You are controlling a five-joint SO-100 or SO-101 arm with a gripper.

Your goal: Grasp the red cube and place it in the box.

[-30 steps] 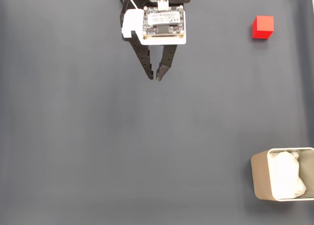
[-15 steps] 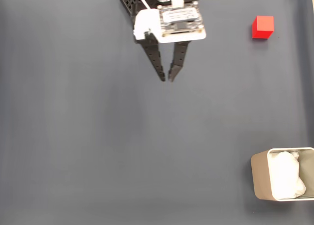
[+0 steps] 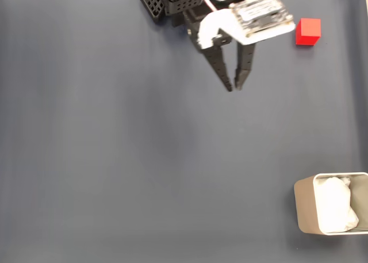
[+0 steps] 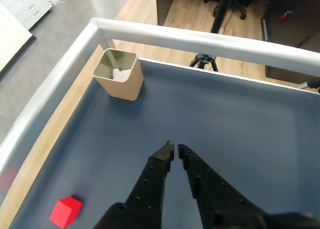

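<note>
The gripper (image 4: 174, 150) hangs above the dark mat (image 3: 144, 177) with fingertips nearly pressed together, holding nothing. The red cube (image 3: 308, 31) sits untouched near the mat's top right edge in the fixed view, just beside the wrist. Risk: descending with jaws this narrow would knock the cube aside. The box (image 3: 330, 211) stands well apart at the lower right corner.

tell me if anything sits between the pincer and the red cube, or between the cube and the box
Nothing visible does. In the fixed view the pincer hangs left of the red cube, with bare dark mat between them. The stretch of mat from the cube down to the box is bare too.
</note>
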